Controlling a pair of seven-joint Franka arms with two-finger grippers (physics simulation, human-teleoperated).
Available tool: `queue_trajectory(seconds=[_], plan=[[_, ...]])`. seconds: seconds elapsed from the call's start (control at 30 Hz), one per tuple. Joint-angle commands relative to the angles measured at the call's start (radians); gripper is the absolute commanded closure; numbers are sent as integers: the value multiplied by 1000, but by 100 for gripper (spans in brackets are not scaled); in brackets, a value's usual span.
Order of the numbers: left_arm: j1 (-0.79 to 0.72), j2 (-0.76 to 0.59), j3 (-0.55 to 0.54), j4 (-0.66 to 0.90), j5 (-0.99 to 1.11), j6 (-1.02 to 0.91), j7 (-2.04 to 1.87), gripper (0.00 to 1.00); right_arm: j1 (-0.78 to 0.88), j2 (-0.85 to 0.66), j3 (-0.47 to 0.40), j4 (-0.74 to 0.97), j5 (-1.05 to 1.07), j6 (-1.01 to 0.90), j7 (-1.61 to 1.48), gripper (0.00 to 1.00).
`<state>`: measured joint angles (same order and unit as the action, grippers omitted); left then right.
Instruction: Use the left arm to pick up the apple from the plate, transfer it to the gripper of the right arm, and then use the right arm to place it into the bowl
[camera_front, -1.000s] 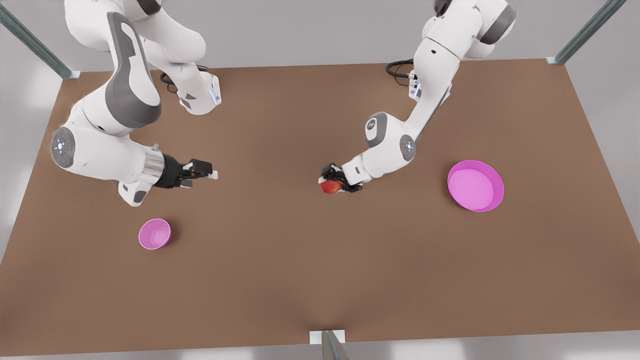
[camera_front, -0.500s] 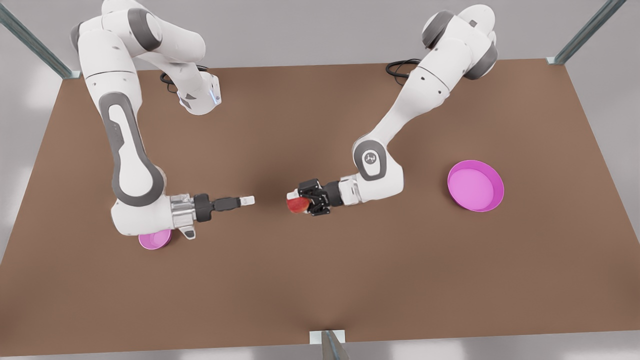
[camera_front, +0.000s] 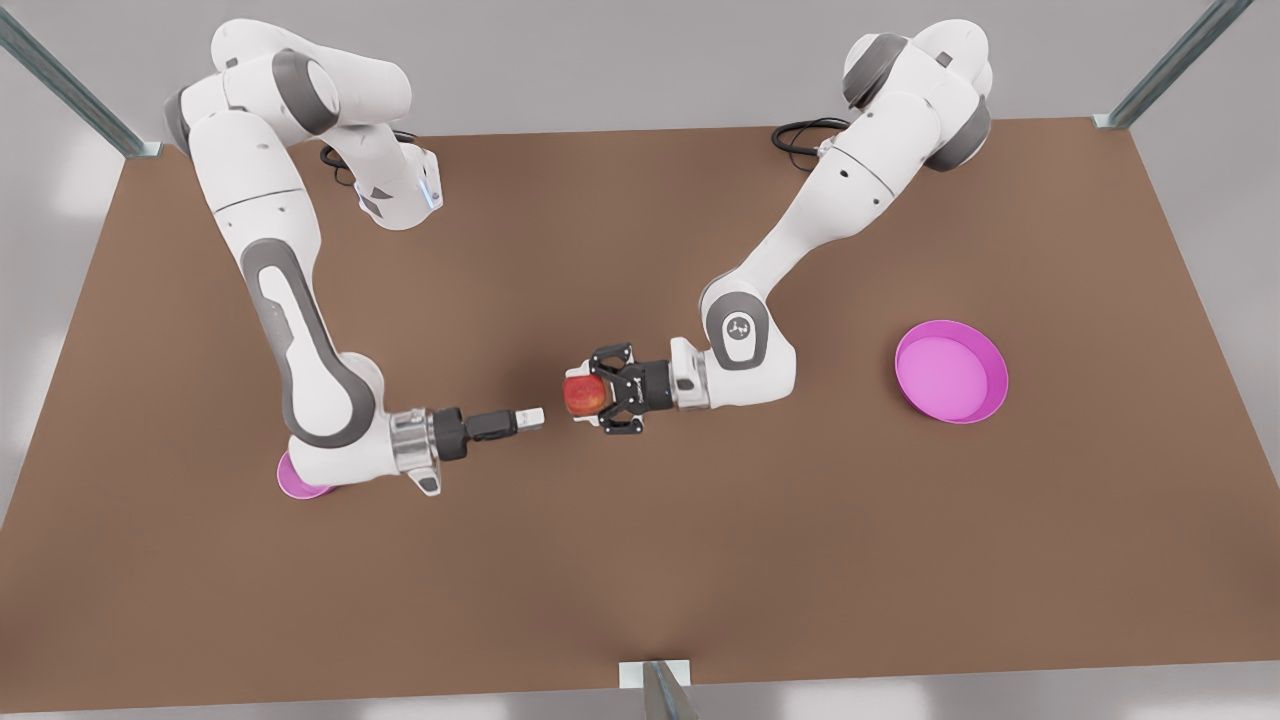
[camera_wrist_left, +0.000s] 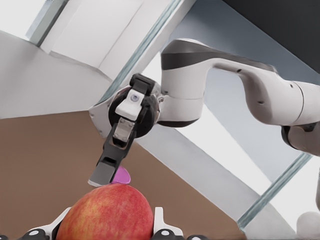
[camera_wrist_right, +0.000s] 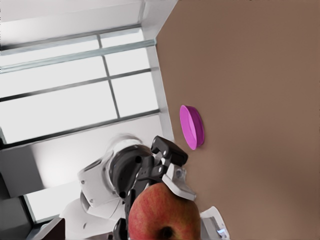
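Left gripper (camera_front: 585, 395) fingers clamp the apple (camera_front: 583, 394) above the surface (camera_front: 640, 560) centre. Right gripper (camera_front: 532, 417), just left of it, faces the apple; finger spacing cannot be determined.

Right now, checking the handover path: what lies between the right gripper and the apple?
Nothing: front view shows bare table between right gripper and apple.
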<state>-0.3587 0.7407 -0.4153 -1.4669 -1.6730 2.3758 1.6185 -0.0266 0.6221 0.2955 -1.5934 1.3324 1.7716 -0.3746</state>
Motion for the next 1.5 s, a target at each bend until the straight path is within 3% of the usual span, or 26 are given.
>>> queue_trajectory(seconds=[0.0, 0.33, 0.5, 0.6, 1.03, 1.13, 1.47], plan=[[0, -1, 0, 0, -1, -21, 492, 23, 1, 4, 1, 1, 7, 14, -251, 0], [0, 5, 1, 4, -1, -21, 492, 24, 22, 25, 8, -16, 77, 17, -351, 0], [0, 6, 1, 4, 1, -21, 494, 24, -32, -1, 94, -79, 83, 8, -351, 0], [0, 6, 1, 4, 1, -20, 492, 24, -27, -1, 102, -79, 85, 19, -349, 0], [-2, 8, 1, 5, 1, -20, 494, 24, -32, 24, 97, -94, 79, 58, -337, 0], [-3, 13, 1, 5, 1, -20, 494, 24, -39, -56, 99, -191, 83, 63, -253, 0], [-3, 13, 3, 5, 2, -20, 494, 24, -30, -44, 103, -192, 117, 86, -271, 0]])
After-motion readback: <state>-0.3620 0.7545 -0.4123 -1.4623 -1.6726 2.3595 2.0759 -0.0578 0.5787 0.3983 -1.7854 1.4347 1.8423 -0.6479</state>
